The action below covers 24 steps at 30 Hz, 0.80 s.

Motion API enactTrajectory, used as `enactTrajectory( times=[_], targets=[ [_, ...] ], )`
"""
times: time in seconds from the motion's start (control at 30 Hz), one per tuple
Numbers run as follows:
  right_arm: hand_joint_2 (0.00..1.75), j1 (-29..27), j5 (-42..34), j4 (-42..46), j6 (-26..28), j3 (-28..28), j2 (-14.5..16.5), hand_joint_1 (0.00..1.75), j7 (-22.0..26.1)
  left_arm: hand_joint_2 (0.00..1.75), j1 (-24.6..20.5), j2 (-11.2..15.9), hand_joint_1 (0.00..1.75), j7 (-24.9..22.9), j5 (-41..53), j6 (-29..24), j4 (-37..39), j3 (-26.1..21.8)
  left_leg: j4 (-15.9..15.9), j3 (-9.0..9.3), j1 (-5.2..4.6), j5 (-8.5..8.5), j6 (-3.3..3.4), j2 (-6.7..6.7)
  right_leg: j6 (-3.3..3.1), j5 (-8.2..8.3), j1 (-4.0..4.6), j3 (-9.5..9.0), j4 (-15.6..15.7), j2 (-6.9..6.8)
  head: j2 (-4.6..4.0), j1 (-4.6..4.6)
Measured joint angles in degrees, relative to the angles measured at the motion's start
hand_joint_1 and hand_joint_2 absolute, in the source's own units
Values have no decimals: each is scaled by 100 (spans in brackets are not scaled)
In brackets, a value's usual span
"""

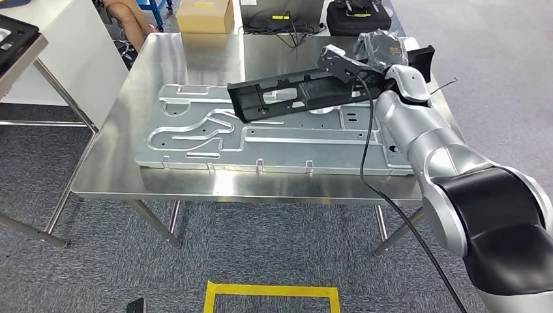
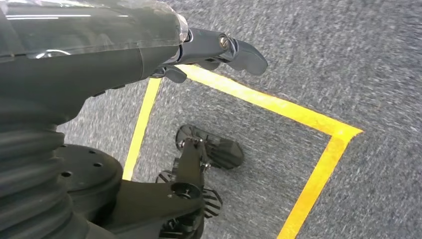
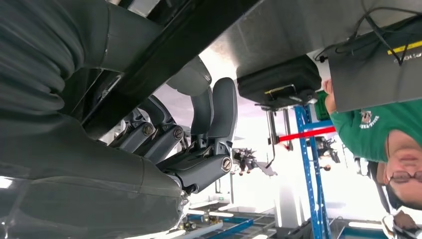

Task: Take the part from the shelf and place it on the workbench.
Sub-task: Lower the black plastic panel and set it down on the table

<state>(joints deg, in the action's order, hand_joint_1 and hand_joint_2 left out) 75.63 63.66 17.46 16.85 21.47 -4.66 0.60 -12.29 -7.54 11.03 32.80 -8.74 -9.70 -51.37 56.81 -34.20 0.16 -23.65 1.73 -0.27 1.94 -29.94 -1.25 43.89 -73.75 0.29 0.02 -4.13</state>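
A long black plastic part (image 1: 297, 91) hangs just above the steel workbench (image 1: 163, 59), over the large stamped metal panel (image 1: 261, 140) lying there. My right hand (image 1: 378, 55) grips the part at its right end, and the part reaches leftward and slightly down. Up close in the right wrist view, my right hand (image 3: 194, 134) has its fingers (image 3: 219, 107) wrapped against the dark bar of the part (image 3: 169, 55). My left hand (image 2: 219, 50) hangs low over grey carpet with nothing in it, its fingers held open.
A cardboard box (image 1: 205, 14) and a black case (image 1: 358, 16) sit beyond the bench's far edge. A white table (image 1: 59, 45) stands at the left. A person in a green shirt (image 3: 373, 132) stands behind the bench. Yellow floor tape (image 1: 270, 293) marks the carpet near me.
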Motion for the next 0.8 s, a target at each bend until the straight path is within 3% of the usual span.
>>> enactTrajectory(
  times=[0.07, 0.13, 0.27, 0.33, 0.43, 0.47, 0.5, 0.53, 0.6, 0.63, 0.73, 0.8],
  targets=[
    [175, 0, 14, -2, -12, -10, -2, 175, -1, 175, 25, -11, 0, 8, 1, 9, 0, -7, 83, 34, 10, -98, -38, -14, 21, 468, -31, -198, 626, -15, 0, 0],
    [175, 8, 17, -2, -24, -19, -8, 175, 10, 175, 26, -23, 0, -4, 10, 19, 0, -14, 184, 26, -4, -201, -97, -24, -5, 722, -25, -446, 1218, -25, 0, -2],
    [175, -18, 18, 5, -43, -25, -8, 175, 36, 175, 2, -31, 0, -62, 31, 17, 0, -20, 235, 23, -17, -293, -212, -19, -163, 652, -8, -529, 1371, -2, 0, -10],
    [175, -6, 21, 19, -44, -26, 11, 175, 42, 175, -3, -31, 0, -79, 44, 16, 0, -21, 500, -90, -4, -440, -280, -9, -234, 628, -28, -581, 1399, -1, 0, -10],
    [175, -7, 38, 23, -44, -26, 115, 175, 48, 175, -11, -31, 0, -114, 74, 16, 0, -21, 1559, -666, 25, -829, -346, -2, -294, 574, -14, -651, 1407, 22, 0, -11],
    [175, -20, 49, 23, -44, -26, 161, 175, 41, 175, -12, -31, 0, -133, 85, 16, 0, -21, 1803, -834, 29, -851, -350, -2, -300, 549, -5, -683, 1406, 33, 0, -11],
    [175, -33, 62, 23, -44, -25, 209, 175, 31, 175, -12, -31, 0, -149, 98, 16, 0, -21, 1853, -913, 30, -767, -344, -2, -300, 520, 3, -722, 1405, 43, 0, -11],
    [175, -41, 73, 24, -44, -25, 256, 175, 20, 175, -15, -31, 0, -162, 109, 15, 0, -21, 1642, -869, 28, -550, -322, -2, -297, 487, 13, -774, 1405, 50, 0, -11],
    [175, -34, 81, 26, -43, -25, 330, 175, 6, 175, -26, -29, 0, -173, 123, 15, 0, -21, 856, -565, 5, -44, -241, -1, -283, 416, 32, -883, 1413, 50, 0, -10],
    [175, -23, 81, 26, -43, -25, 354, 175, 4, 175, -35, -26, 0, -175, 125, 15, 0, -21, 516, -416, -16, 111, -194, -1, -268, 388, 40, -921, 1419, 47, 0, -10],
    [175, -6, 83, 27, -43, -25, 383, 175, 4, 175, -63, -21, 0, -180, 126, 15, 0, -21, 203, -265, -58, 97, -114, -3, -187, 358, 42, -950, 1452, 33, 0, -11],
    [175, 1, 89, 37, -41, -25, 391, 175, 10, 175, -70, -24, 0, -187, 134, 13, 0, -21, 97, -191, -23, 98, -77, -3, -125, 312, 42, -955, 1426, 12, 0, -10]
  ],
)
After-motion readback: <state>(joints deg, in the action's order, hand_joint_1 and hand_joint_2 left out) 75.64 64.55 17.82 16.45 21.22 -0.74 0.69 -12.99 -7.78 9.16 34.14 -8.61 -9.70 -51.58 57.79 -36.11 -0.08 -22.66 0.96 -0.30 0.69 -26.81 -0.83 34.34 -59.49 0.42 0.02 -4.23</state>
